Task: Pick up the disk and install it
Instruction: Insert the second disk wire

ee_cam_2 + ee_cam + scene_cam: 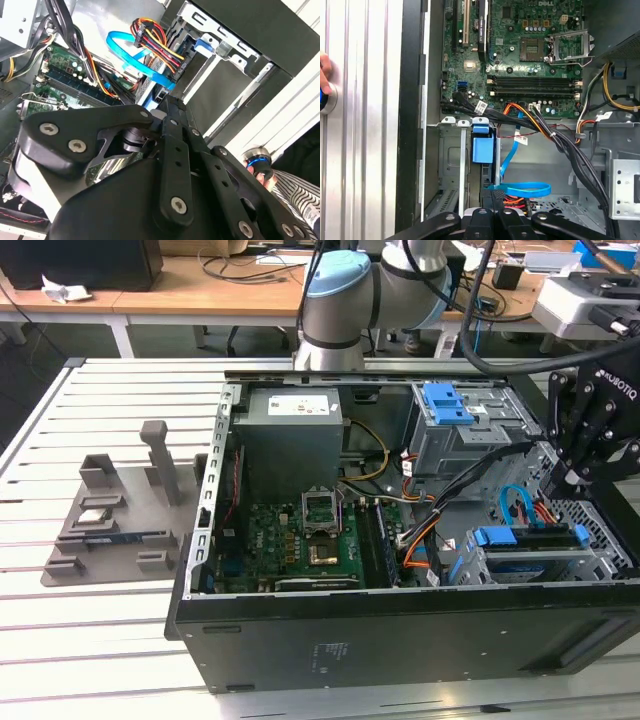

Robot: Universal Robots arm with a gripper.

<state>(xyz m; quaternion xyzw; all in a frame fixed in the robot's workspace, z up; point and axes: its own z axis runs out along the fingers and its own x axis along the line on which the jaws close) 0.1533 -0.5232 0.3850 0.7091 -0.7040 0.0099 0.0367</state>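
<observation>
While the slatted metal tabletop [100,640] carries everything, the biggest thing on it is an open black computer case [400,645], lying on its side with its insides showing. Behind the case rises the grey arm [340,300]. A green motherboard [300,540] lies on the case floor toward the exterior view's left, and a grey parts fixture [110,530] sits on the tabletop beside the case on that same side. The black claw [562,480] hangs inside the case at the exterior view's right, over the drive cage. In both wrist views its fingers [170,150] are drawn together at the tips (they pinch nothing). The disk [535,545] sits in that cage just below the claw, its blue rail showing along the edge. A blue flat cable [520,189] loops near the fingertips, beside a bundle of orange, red and yellow wires [155,40]. A person's hand grips a black knob with a blue ring [322,97] on the tabletop.
</observation>
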